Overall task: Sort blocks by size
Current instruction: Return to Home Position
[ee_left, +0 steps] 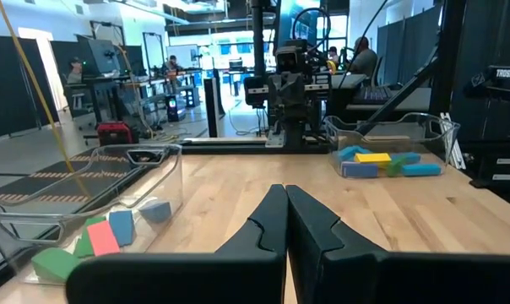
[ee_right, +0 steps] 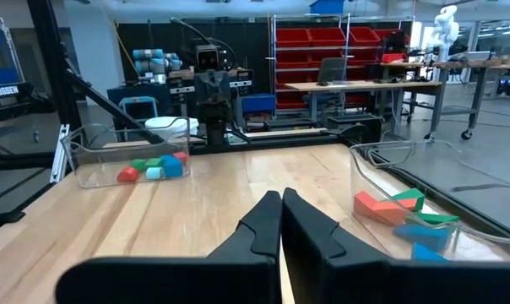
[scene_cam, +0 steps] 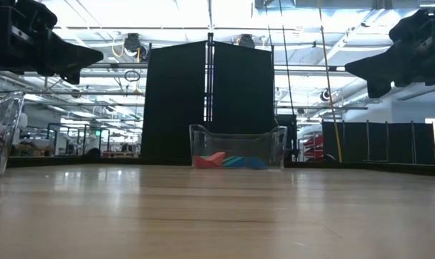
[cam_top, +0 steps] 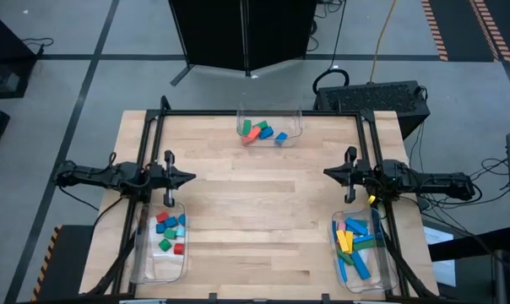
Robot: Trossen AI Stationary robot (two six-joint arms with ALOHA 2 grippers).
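Closest to my left wrist lens, the left pincer (ee_left: pixel 284 192) is clenched, its dark fingers pressed together with nothing between them. On the overhead it hangs at nine o'clock of the pale wooden table (cam_top: pixel 255 219), tips pointing to the centre. The right pincer (ee_right: pixel 280 196) is clenched on nothing too, at three o'clock, facing the left one. Every block I can see sits in a clear plastic bin: red, green, blue and cyan small blocks (cam_top: pixel 170 230) in the bin at seven o'clock (cam_top: pixel 154 268), yellow, blue and green long bars (cam_top: pixel 354 243) in the bin at five o'clock (cam_top: pixel 382 274), and orange, green and blue mid-sized blocks (cam_top: pixel 259 131) in the bin at twelve o'clock (cam_top: pixel 297 116). From table height both arms hang well above the wood.
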